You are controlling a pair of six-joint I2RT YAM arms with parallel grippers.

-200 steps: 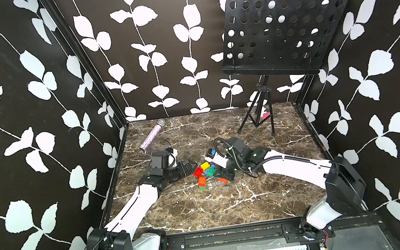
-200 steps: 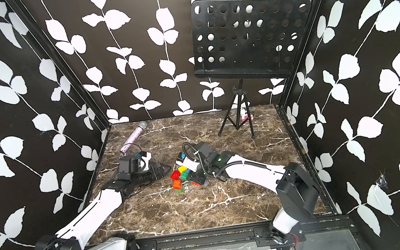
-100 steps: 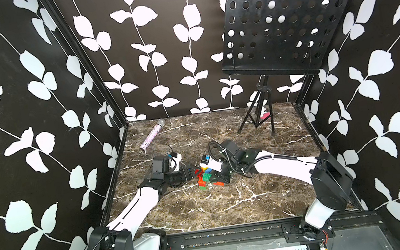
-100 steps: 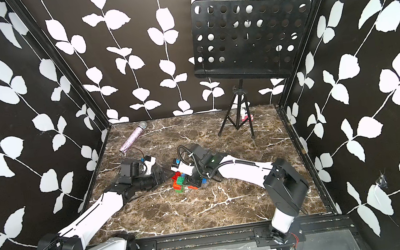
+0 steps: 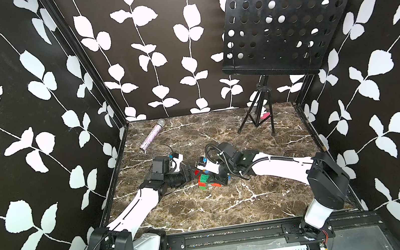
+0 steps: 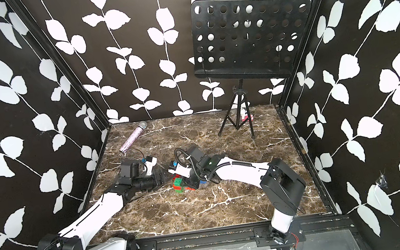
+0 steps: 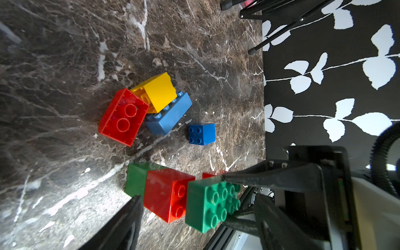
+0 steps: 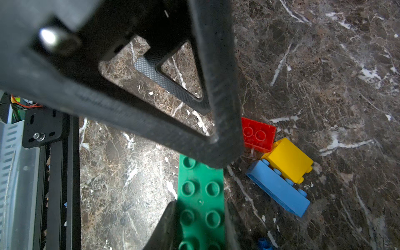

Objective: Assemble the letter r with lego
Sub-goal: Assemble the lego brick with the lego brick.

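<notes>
My right gripper (image 8: pixel 200 207) is shut on the long dark green lego brick (image 8: pixel 201 190), seen close in the right wrist view. In the left wrist view a red brick (image 7: pixel 166 194) and a green brick (image 7: pixel 135 179) sit stacked against that dark green brick (image 7: pixel 207 205). My left gripper (image 7: pixel 195 198) stands open astride this stack, one finger (image 8: pixel 218 86) by the dark green brick's free end. Loose on the marble lie a red brick (image 7: pixel 123 116), a yellow brick (image 7: pixel 159 91), a light blue brick (image 7: pixel 171 114) and a small blue brick (image 7: pixel 202 133). Both top views show the grippers meeting mid-table (image 5: pixel 194 173) (image 6: pixel 188 182).
A black music stand (image 5: pixel 284 33) on a tripod stands at the back right, a small pink object (image 5: pixel 266 115) at its feet. A glittery microphone (image 5: pixel 153 134) lies at the back left. Patterned walls close three sides; a metal rail (image 5: pixel 234 234) runs along the front.
My right gripper has carried the dark green brick leftward toward the left gripper. The left gripper has moved in around the stack and its jaws have narrowed a little.
</notes>
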